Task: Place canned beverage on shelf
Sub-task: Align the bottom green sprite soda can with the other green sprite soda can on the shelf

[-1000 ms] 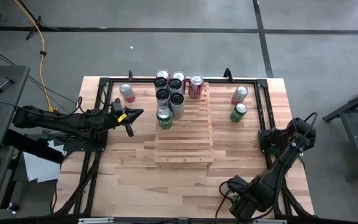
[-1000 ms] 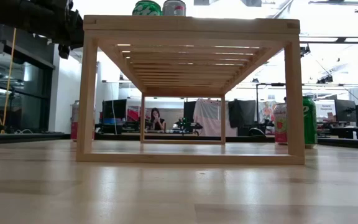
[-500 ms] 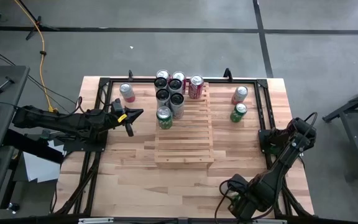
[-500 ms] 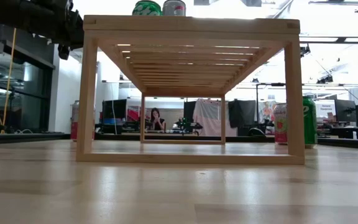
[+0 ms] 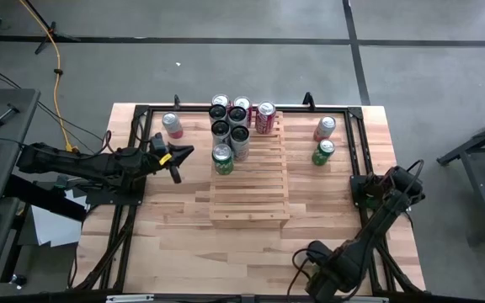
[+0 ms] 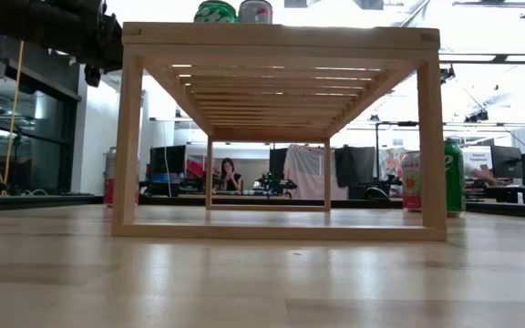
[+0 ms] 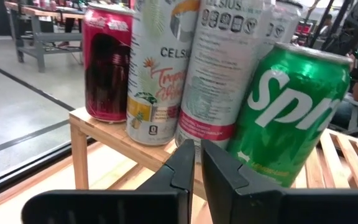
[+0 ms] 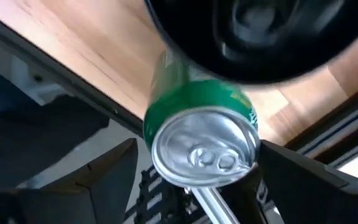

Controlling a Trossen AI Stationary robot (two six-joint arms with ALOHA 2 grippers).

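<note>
Can (image 8: 201, 134) sat under the open right jaws (image 5: 331, 273); left jaws (image 7: 194, 165) stayed shut, empty; keeping it upright onto the shelf (image 5: 255, 189) looked wise.

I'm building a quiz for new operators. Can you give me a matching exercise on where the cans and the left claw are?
Things:
1. green Sprite soda can
2. lone pink metal can
3. second green metal can
4. dark left claw

Places:
A. on the light butcher-block tabletop, right of the light-wood slatted shelf
B. in the air, left of the shelf
C. on the shelf, at the near edge of the can cluster
D. on the tabletop, left of the shelf

Pairs: 1-C, 2-D, 3-A, 4-B
</note>
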